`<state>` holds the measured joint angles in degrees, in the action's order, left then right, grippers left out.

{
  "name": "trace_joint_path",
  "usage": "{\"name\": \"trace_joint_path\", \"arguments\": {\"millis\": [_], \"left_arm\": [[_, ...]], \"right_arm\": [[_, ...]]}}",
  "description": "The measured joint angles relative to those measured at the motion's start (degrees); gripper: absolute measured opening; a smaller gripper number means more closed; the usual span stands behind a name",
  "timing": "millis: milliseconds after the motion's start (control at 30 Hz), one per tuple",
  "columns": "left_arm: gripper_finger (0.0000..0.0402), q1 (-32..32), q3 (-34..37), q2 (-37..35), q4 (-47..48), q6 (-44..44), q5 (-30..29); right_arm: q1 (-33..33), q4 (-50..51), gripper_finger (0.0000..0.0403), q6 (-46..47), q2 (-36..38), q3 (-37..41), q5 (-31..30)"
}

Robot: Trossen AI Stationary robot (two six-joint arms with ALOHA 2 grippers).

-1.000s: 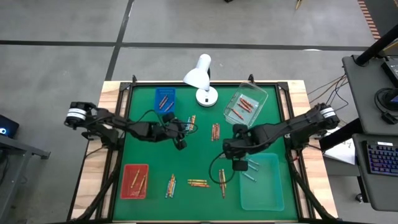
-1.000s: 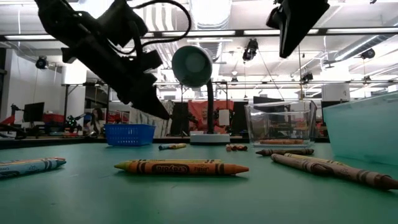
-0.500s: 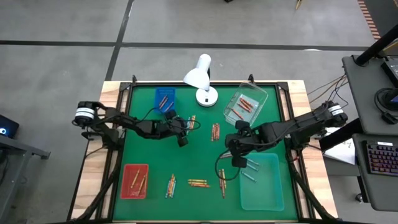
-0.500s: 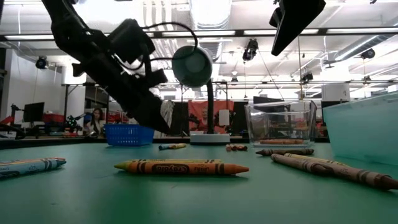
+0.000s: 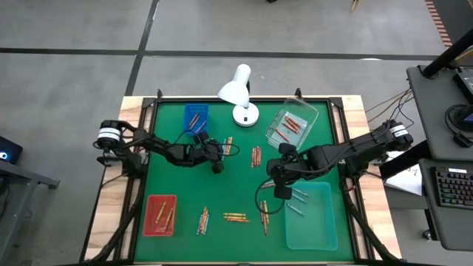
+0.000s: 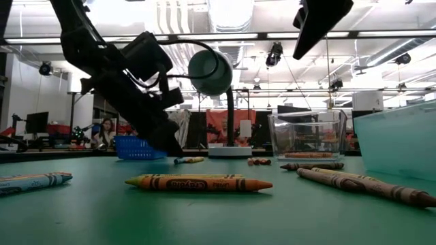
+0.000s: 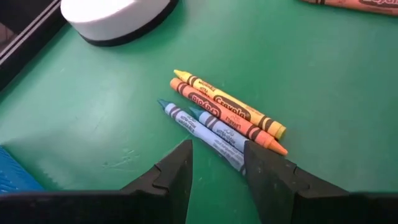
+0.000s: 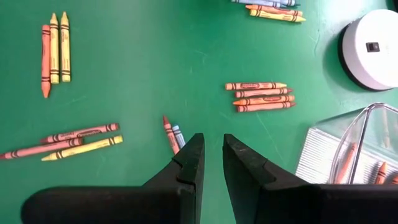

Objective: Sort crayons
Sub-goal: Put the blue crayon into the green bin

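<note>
The left hand [image 5: 216, 165] hangs low over the green bench [image 5: 177, 188], its fingers [image 7: 177, 177] apart and empty. Just ahead of its fingertips lies a small bunch of crayons [image 7: 221, 118]: yellow, orange and two light blue, side by side and touching, near the white lamp base [image 5: 245, 115]. The right hand [image 5: 279, 191] is raised above the bench beside the pale green tray [image 5: 314, 235], its fingers [image 8: 189, 165] nearly together with a narrow gap, gripping nothing. Below it, more crayons [image 8: 260, 96] lie in loose parallel groups of red, orange and yellow.
</note>
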<state>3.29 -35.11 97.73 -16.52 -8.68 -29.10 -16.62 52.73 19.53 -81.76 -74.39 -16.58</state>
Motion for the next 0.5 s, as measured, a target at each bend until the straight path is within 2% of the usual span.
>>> {"name": "trace_joint_path", "arguments": {"millis": [500], "left_arm": [[0.0127,-0.02,-0.13,3.28,-1.68,-2.69,-0.35]], "right_arm": [[0.0,-1.22,0.0047,0.0,-0.02,0.0,0.0]]}}
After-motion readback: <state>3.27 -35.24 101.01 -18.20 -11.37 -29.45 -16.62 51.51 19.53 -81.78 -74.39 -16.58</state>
